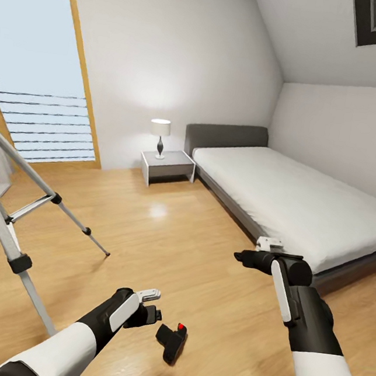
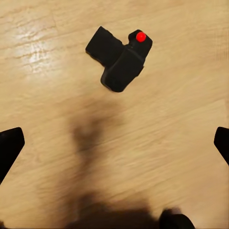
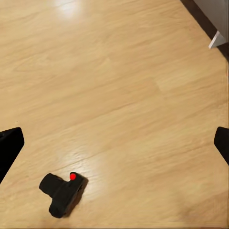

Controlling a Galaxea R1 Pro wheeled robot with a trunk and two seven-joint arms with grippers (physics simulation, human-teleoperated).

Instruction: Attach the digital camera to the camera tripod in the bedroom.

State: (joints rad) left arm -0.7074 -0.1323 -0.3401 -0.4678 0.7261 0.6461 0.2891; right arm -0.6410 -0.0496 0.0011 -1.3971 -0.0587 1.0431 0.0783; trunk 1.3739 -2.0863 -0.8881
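The digital camera [image 1: 171, 341] lies on the light wood floor, black with its red button showing. My left gripper [image 1: 153, 314] hovers just to its left, open and holding nothing. In the left wrist view the digital camera [image 2: 119, 59] lies beyond the open gripper [image 2: 114, 145], whose fingertips [image 2: 9, 149] sit at the frame's edges. My right gripper [image 1: 242, 257] hangs higher, farther back and to the right, also open. The right wrist view has the digital camera [image 3: 62, 192] far below the gripper [image 3: 114, 145]. The camera tripod [image 1: 21, 203] stands at the left, its silver legs spread; its head is out of view.
A white bed [image 1: 304, 202] with a grey headboard runs along the right wall. A small nightstand [image 1: 167, 166] with a lamp [image 1: 159, 136] stands at the back. A tall window [image 1: 41, 87] fills the back left. Open wood floor [image 1: 164, 238] lies between the tripod and the bed.
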